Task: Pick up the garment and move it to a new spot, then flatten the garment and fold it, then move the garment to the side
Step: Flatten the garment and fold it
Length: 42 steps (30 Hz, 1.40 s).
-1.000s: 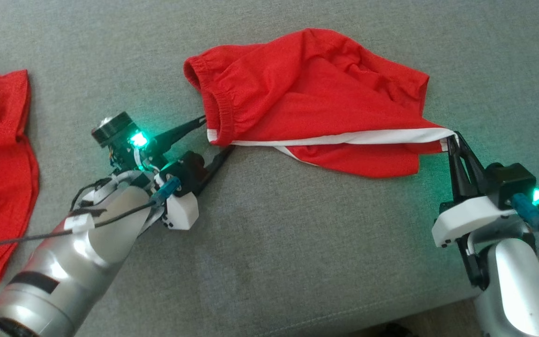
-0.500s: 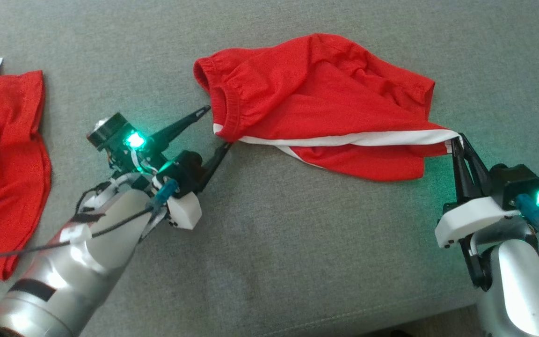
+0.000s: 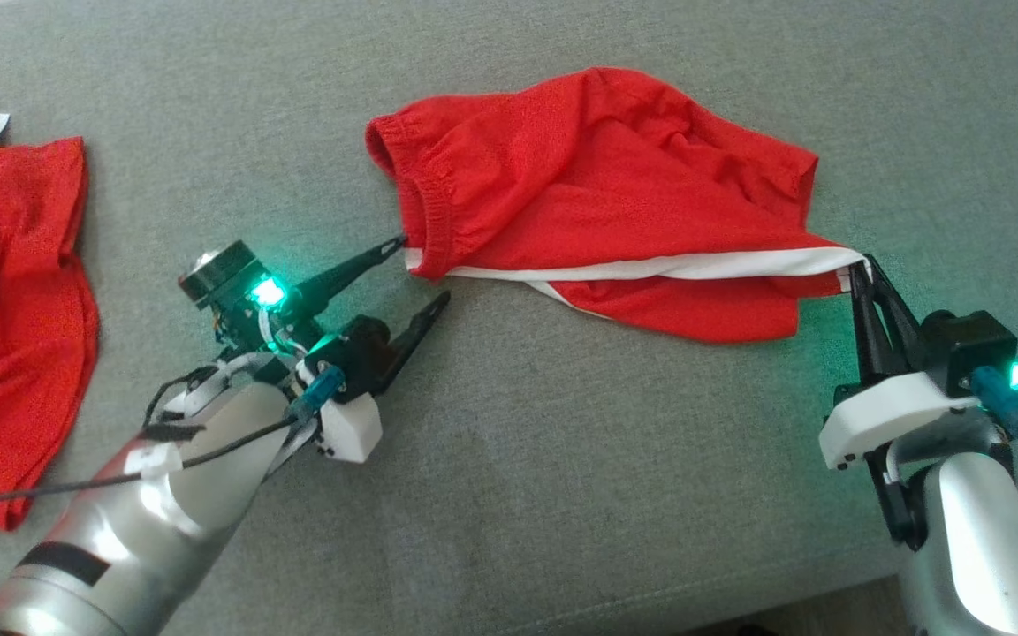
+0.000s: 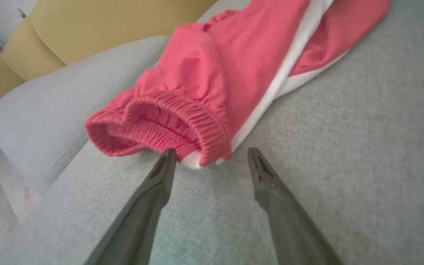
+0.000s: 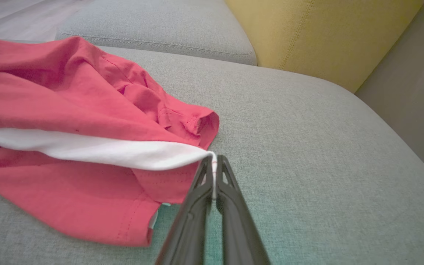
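The garment (image 3: 597, 194) is a pair of red shorts with a white side stripe, lying crumpled on the grey cushion (image 3: 518, 495). My right gripper (image 3: 858, 269) is shut on the white-striped hem corner at the garment's right end; the right wrist view shows the garment (image 5: 68, 121) pinched between the tips of that gripper (image 5: 214, 163). My left gripper (image 3: 425, 269) stands open just short of the elastic waistband corner. In the left wrist view the waistband (image 4: 182, 125) sits right in front of the open gripper (image 4: 210, 156), not between the jaws.
Another red cloth (image 3: 5, 291) with a white tag lies at the far left of the cushion. A yellow backrest (image 5: 307, 33) rises behind the grey seat. The cushion's front edge and floor lie close by the right arm (image 3: 968, 530).
My left gripper has drawn slightly back from the waistband corner, staying open. The right gripper keeps its hold. The camera has shifted a little.
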Available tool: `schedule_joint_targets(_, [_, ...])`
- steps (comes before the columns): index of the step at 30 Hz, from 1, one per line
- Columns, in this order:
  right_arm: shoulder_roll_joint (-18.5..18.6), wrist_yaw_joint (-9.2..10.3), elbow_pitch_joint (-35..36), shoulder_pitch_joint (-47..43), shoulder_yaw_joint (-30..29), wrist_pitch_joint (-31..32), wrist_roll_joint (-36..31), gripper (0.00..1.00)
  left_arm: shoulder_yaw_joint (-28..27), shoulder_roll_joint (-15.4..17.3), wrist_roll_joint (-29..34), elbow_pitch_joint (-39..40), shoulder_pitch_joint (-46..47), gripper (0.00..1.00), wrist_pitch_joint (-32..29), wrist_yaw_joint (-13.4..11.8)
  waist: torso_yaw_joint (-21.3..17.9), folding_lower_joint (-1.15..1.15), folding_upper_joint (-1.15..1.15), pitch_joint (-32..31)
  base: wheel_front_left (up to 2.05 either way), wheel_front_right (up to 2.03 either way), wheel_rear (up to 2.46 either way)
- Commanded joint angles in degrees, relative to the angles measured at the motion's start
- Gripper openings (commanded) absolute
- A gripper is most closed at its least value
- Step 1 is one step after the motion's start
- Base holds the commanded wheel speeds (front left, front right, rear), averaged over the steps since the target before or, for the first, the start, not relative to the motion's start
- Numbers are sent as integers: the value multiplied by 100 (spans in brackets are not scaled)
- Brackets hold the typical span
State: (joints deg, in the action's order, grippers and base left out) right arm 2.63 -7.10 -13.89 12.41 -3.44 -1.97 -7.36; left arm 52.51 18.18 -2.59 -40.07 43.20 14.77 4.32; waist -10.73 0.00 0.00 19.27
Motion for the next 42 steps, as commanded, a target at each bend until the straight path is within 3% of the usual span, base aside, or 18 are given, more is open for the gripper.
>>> schedule_joint_targets(1, [25,-39,147,176,141,0,46,0,-115,159,39,70,229,100,22,25,-13,0,0,4,0,0,0])
schedule_joint_targets(19, [25,-39,157,194,225,-22,134,0,279,-41,90,-694,673,100,23,195,-106,0,0,70,0,0,0])
schedule_joint_targets(20, [25,-39,160,197,230,-22,136,0,306,-58,78,-739,682,93,23,207,-107,0,0,73,0,0,0])
schedule_joint_targets(21, [25,-39,163,201,237,-22,138,0,331,-77,57,-788,693,35,23,221,-108,0,0,75,0,0,0])
schedule_joint_targets(22, [25,-39,169,206,241,-20,139,0,352,-93,32,-829,708,0,23,234,-109,0,0,80,0,0,0])
schedule_joint_targets(30, [25,-39,223,264,236,-107,139,0,234,-72,-290,-724,683,0,23,265,-30,0,0,-20,0,0,0])
schedule_joint_targets(37, [28,-39,296,510,364,-95,-89,0,-320,-23,-1351,-103,580,0,23,308,159,0,0,-362,0,0,0])
schedule_joint_targets(42, [279,-39,279,910,641,18,-20,0,-289,169,-2010,241,845,0,-106,314,247,0,0,-655,0,0,0])
